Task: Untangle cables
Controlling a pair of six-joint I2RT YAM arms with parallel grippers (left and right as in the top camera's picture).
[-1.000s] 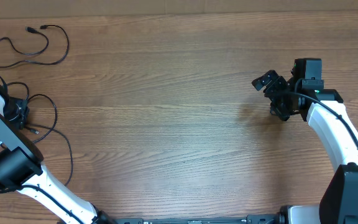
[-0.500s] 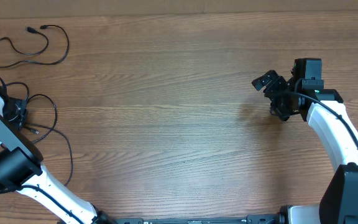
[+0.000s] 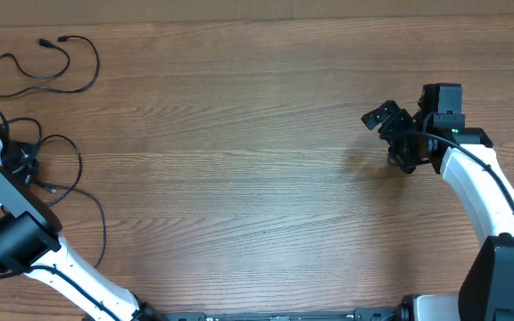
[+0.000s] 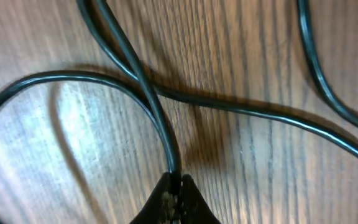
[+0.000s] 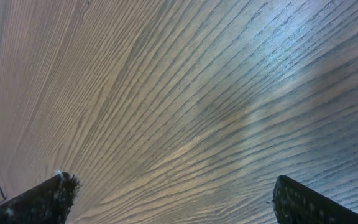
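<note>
1. Left wrist view: the cables (image 4: 160,118) run off every edge, ends unseen; the left gripper (image 4: 174,196) shows only its tips.
2. Right wrist view: the right gripper (image 5: 173,183) is cropped to two finger stubs.
3. Overhead: the plugs (image 3: 52,41) are too small to identify.

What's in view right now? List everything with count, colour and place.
table: one, brown wood, beneath everything
loose cable: one, black, far left corner, apart from the rest
tangled cables: count unclear, black, left edge, strands crossing
left arm: one, white, near left
right arm: one, white, right side
left gripper: one, black, shut on a strand of the tangled cables
right gripper: one, black, open over bare table at right
</note>
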